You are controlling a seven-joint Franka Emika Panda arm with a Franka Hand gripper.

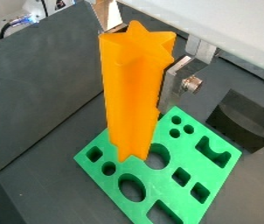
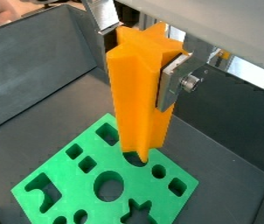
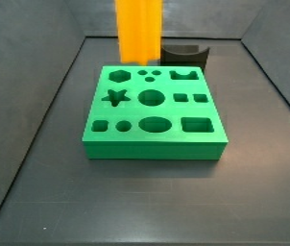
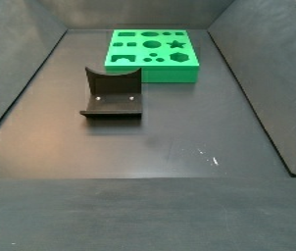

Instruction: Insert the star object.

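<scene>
My gripper [image 1: 142,70] is shut on the star object [image 1: 132,96], a tall orange bar with ridged star-profile sides, and holds it upright. One silver finger [image 1: 177,79] presses its side; the opposite finger is mostly hidden. Both wrist views show the grip [image 2: 141,66] on the bar [image 2: 137,96]. The bar's lower end hangs over the green block [image 1: 158,179] with shaped holes [image 2: 65,188]. In a side view the bar [image 3: 140,29] stands above the block's far edge [image 3: 155,110], away from the star hole [image 3: 114,96]. In a side view the block [image 4: 154,54] shows without bar or gripper.
The dark fixture [image 4: 112,93] stands on the dark floor beside the block, and it also shows in two more views [image 3: 186,53] [image 1: 246,122]. Grey walls [image 3: 45,115] ring the work floor on all sides.
</scene>
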